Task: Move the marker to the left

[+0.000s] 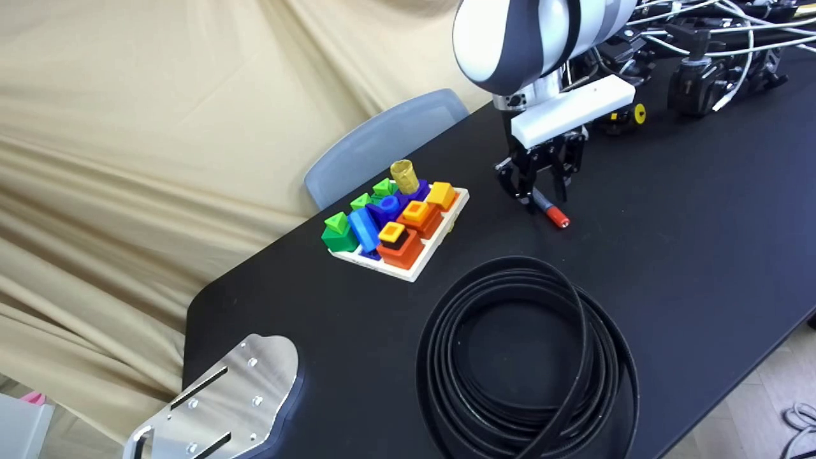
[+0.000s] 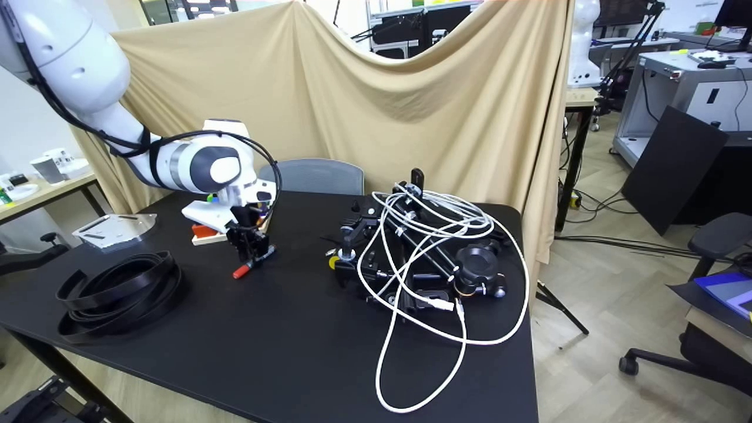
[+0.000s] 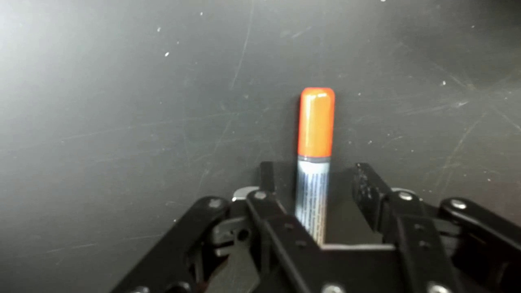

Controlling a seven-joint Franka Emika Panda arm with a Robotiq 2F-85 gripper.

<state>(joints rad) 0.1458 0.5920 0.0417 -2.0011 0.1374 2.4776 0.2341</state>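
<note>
With sides apart, your claw straddles the marker, whose long axis runs between them, capped end nearer the black coil.

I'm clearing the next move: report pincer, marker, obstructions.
Pincer open, astride marker; marker ungripped, on table. Block board, black coil nearby: possible obstacles.

The marker is showing a red-orange cap and grey barrel with fine dark lines; the table is showing black, the far curtain tan.
</note>
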